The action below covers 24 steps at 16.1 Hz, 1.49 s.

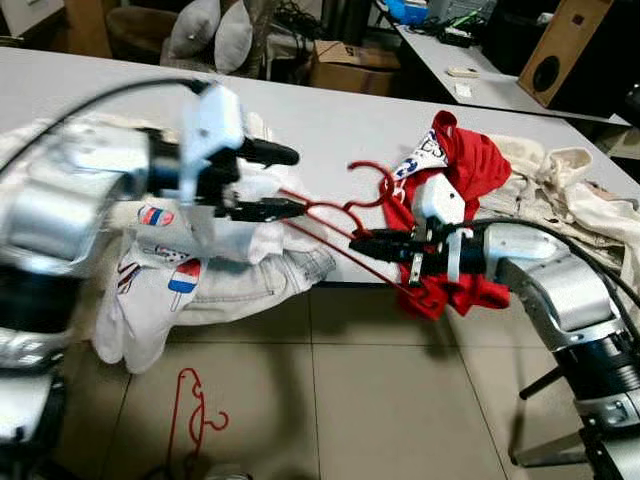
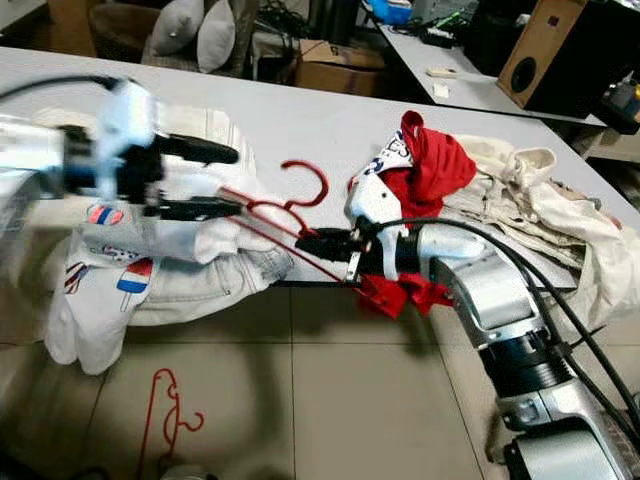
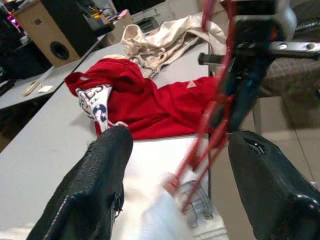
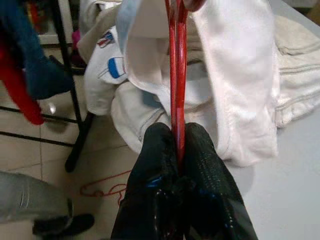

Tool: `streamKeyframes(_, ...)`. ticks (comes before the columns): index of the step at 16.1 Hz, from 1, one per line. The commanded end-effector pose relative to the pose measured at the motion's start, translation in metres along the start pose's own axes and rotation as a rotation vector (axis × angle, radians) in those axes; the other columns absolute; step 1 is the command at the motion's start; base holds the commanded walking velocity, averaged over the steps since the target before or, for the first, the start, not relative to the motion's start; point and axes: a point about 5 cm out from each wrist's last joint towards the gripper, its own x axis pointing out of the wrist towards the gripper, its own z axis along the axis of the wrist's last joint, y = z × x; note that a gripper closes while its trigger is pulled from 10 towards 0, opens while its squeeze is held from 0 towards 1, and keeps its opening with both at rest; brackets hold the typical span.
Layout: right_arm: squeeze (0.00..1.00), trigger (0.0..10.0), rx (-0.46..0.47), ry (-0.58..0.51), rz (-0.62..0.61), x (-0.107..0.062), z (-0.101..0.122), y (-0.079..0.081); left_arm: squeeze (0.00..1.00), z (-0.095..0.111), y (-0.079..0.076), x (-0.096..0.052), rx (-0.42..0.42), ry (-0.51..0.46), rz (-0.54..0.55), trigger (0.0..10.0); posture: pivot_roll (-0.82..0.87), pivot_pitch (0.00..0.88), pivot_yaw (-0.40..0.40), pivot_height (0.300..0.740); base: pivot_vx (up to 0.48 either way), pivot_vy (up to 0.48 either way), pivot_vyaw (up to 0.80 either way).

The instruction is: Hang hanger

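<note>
Left eye view: mid-frame, the right gripper is clamped on the red hanger.

Left wrist view: the left gripper is spread apart around it.

Judgement: mid-transfer; next, a firm grip before hanging.

L gripper is up w/ fingers wide apart. R gripper points left, fingers squeezed tight together.

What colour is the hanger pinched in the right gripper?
Red hanger, clearest in the right wrist view, between the right gripper fingers.
</note>
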Motion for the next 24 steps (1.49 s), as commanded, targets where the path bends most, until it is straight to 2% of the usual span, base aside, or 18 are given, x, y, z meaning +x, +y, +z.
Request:
streamKeyframes(1,0.00,10.0,-0.034,0.009,-0.013,-0.004,0.003,-0.002,0.00,0.009,0.006,0.005,0.057,-0.007,0.008,10.0,0.14,0.000,-0.131,0.740,0.000,0.000,0.00)
streamKeyframes(2,0.00,10.0,-0.034,0.006,-0.028,-0.005,0.002,-0.004,0.00,0.012,0.013,0.007,0.074,-0.017,0.006,10.0,0.14,0.000,-0.124,0.740,0.000,0.000,0.00)
streamKeyframes(4,0.00,10.0,-0.035,0.006,-0.037,-0.006,0.001,-0.005,0.00,0.012,0.016,0.005,0.089,-0.002,-0.018,10.0,0.14,0.000,-0.117,0.740,0.000,0.000,0.00)
streamKeyframes(6,0.00,10.0,-0.036,0.006,-0.037,-0.007,-0.002,-0.005,0.00,0.013,0.023,-0.005,0.089,-0.002,-0.050,10.0,0.14,0.000,-0.110,0.740,0.000,0.000,0.00)
streamKeyframes(8,0.00,10.0,-0.035,0.006,-0.037,-0.007,-0.003,-0.005,0.00,0.011,0.035,-0.016,0.087,0.032,0.012,10.0,0.14,0.000,-0.107,0.740,0.000,0.000,0.00)
streamKeyframes(10,0.00,10.0,-0.034,0.010,-0.048,-0.008,-0.004,-0.006,0.00,-0.003,0.045,-0.027,0.133,0.176,0.084,10.0,0.14,0.000,-0.105,0.740,0.000,0.000,0.00)
streamKeyframes(11,0.00,10.0,-0.023,0.018,-0.072,-0.007,-0.006,-0.008,0.00,-0.005,0.047,-0.028,0.109,0.151,0.116,10.0,0.14,0.000,-0.103,0.740,0.000,0.000,0.00)
streamKeyframes(13,0.00,10.0,0.037,0.045,-0.162,-0.005,-0.013,-0.014,0.00,-0.006,0.040,-0.033,0.095,0.132,0.139,10.0,0.13,0.000,-0.098,0.740,0.000,0.000,0.00)
streamKeyframes(15,0.00,10.0,0.084,0.034,-0.197,-0.002,-0.016,-0.013,0.00,-0.004,0.034,-0.033,0.058,0.065,0.186,10.0,0.13,0.000,-0.099,0.740,0.000,0.000,0.00)
streamKeyframes(17,0.00,10.0,0.172,0.009,-0.260,0.003,-0.021,-0.013,0.00,-0.014,0.028,-0.031,0.022,0.086,0.302,10.0,0.13,0.000,-0.101,0.740,0.000,0.000,0.00)
streamKeyframes(19,0.00,10.0,0.284,-0.012,-0.304,0.013,-0.031,-0.008,0.00,-0.029,0.013,-0.022,-0.039,0.093,0.454,10.0,0.14,0.000,-0.113,0.740,0.000,0.000,0.00)
streamKeyframes(20,0.00,10.0,0.309,-0.015,-0.313,0.015,-0.033,-0.007,0.00,-0.031,0.009,-0.020,-0.045,0.100,0.484,10.0,0.14,0.000,-0.115,0.740,0.000,0.000,0.00)
streamKeyframes(21,0.00,10.0,0.349,-0.018,-0.327,0.020,-0.036,-0.005,0.00,-0.034,0.004,-0.017,-0.054,0.119,0.575,10.0,0.14,0.000,-0.121,0.740,0.000,0.000,0.00)
streamKeyframes(23,0.00,10.0,0.370,-0.018,-0.327,0.025,-0.036,-0.003,0.00,-0.039,0.002,-0.016,-0.050,0.162,0.655,10.0,0.14,0.000,-0.124,0.740,0.000,0.000,0.00)
streamKeyframes(24,0.00,10.0,0.375,-0.015,-0.320,0.028,-0.035,0.000,0.00,-0.040,-0.002,-0.014,-0.077,0.160,0.708,10.0,0.14,0.000,-0.124,0.740,0.000,0.000,0.00)
